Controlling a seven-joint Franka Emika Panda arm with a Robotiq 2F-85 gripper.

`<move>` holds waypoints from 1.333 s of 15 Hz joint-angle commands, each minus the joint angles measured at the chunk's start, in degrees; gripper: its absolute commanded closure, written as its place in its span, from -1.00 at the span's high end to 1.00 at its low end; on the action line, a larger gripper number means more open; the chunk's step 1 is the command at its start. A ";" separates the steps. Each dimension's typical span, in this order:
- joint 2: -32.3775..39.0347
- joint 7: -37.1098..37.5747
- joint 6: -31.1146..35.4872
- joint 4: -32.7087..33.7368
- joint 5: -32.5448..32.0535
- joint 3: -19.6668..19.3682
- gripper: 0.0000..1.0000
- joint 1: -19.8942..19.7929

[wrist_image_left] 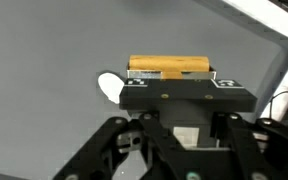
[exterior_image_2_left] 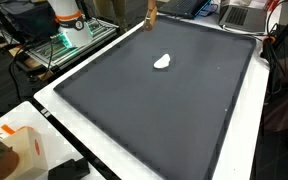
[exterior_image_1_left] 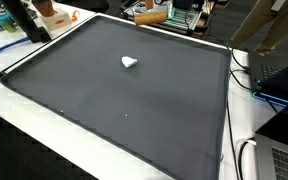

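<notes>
From where I stand, the claw (wrist_image_left: 174, 84) has its jaws drawn in around a wooden roller's handle, neither wide nor fully pinched. The roller is a cylinder of honey-coloured wood with rounded sides and a handle joined to its middle. In the wrist view its long axis runs level from left to right, reaching past the gap between the two fingers, which hold the handle at its middle. It sits right at the tips of the claw, just beyond the black body.

In an exterior view, the roller (exterior_image_1_left: 152, 15) shows at the far edge of the dark mat (exterior_image_1_left: 134, 115), among the clutter there. It does not touch the mat.

A small white lump (wrist_image_left: 109, 87) lies on the mat just to the left of the claw in the wrist view. In both exterior views it lies alone toward the far middle of the mat. The mat covers most of the white surface (exterior_image_1_left: 44, 125).
</notes>
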 commanded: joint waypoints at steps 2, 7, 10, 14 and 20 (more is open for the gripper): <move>-1.96 -4.70 0.14 -2.58 3.80 -1.23 -0.05 0.64; -5.67 -0.58 7.28 -5.70 4.38 -1.56 -0.55 -0.21; -6.90 3.80 12.93 -6.08 4.08 -2.71 -0.55 -1.54; -8.92 9.29 17.75 -6.72 -1.27 -4.79 -0.55 -5.15; -8.34 6.34 14.01 -4.90 -4.66 -7.52 -0.05 -6.47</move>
